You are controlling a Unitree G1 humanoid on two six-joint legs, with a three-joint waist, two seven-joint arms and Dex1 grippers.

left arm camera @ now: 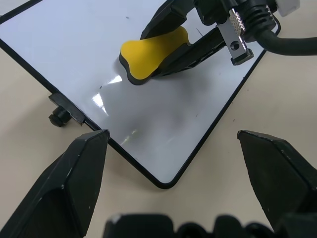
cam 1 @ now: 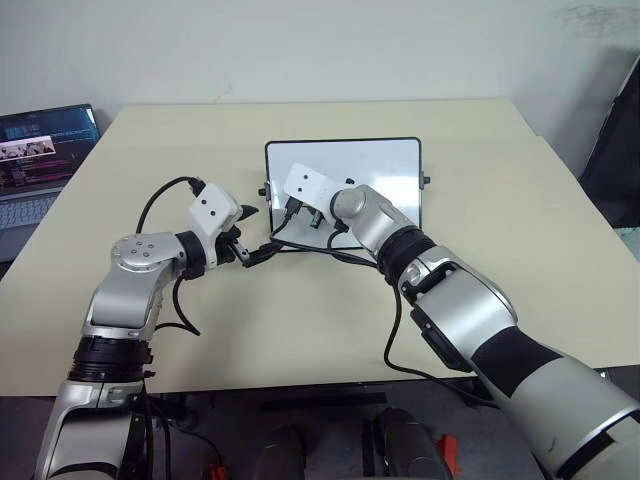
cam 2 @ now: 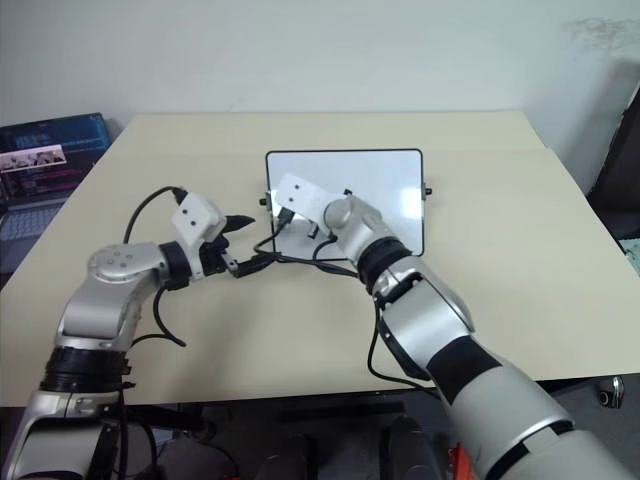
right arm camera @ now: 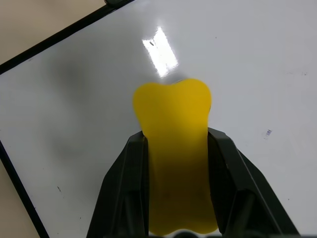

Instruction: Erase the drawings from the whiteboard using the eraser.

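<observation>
The whiteboard (cam 1: pixel 385 175) lies flat at the middle of the table, black-framed, with black knobs at its sides. My right gripper (right arm camera: pixel 176 139) is shut on the yellow eraser (left arm camera: pixel 151 52) and presses its dark underside onto the board's left part. Of the drawings I see just a few tiny dark specks (right arm camera: pixel 58 189) on the glossy white surface. My left gripper (cam 1: pixel 255 235) stands open just off the board's near left corner, with that corner (left arm camera: pixel 166 181) showing between its fingers (left arm camera: pixel 74 183). I cannot tell whether it touches the frame.
A laptop (cam 1: pixel 40 150) with a lit screen sits at the table's far left edge. Black cables (cam 1: pixel 300 245) trail from both wrists back along their own arms.
</observation>
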